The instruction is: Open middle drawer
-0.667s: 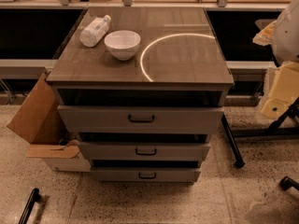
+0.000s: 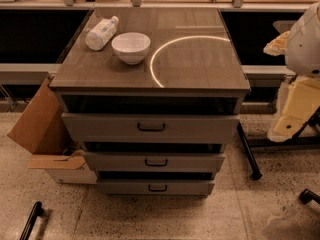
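Observation:
The grey cabinet (image 2: 150,79) stands in the middle of the camera view with three drawers. The middle drawer (image 2: 115,162) is a wide, shallow grey front with a small dark loop handle (image 2: 156,162) at its centre. It sits below the taller top drawer (image 2: 100,127) and above the lowest drawer (image 2: 120,187). A dark gap shows above each front. My arm hangs at the right edge. Its cream end part, the gripper (image 2: 294,109), is well to the right of the cabinet, about level with the top drawer, and touches nothing.
A white bowl (image 2: 131,47) and a white bottle lying on its side (image 2: 101,32) rest on the cabinet top at the back left. An open cardboard box (image 2: 42,129) leans against the cabinet's left side. A dark table leg (image 2: 248,151) stands to the right.

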Motion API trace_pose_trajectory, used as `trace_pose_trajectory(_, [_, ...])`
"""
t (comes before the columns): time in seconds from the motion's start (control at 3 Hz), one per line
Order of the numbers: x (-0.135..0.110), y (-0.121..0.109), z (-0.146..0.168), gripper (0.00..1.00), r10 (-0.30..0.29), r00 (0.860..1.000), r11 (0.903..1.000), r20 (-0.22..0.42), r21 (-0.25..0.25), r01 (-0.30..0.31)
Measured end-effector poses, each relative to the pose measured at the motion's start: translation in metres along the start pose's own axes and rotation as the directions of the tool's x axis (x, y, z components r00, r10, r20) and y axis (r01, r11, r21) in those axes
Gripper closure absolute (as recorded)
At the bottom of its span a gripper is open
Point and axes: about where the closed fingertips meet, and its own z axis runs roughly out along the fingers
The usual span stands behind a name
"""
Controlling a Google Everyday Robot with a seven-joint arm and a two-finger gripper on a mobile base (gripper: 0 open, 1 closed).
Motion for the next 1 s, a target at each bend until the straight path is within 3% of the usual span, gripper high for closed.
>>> trace_pose_trajectory(0.33, [-0.024, 0.035, 0.022, 0.0, -0.076, 0.992, 0.997, 0.096, -0.005, 0.077])
trace_pose_trajectory(0.67, [-0.053, 0.079, 0.077, 0.0, -0.098, 0.966, 0.9908, 0.239, -0.067, 0.117])
trace_pose_trajectory(1.0, [-0.053, 0.103, 0.1, 0.0, -0.075, 0.964, 0.9856, 0.256, -0.128, 0.111])
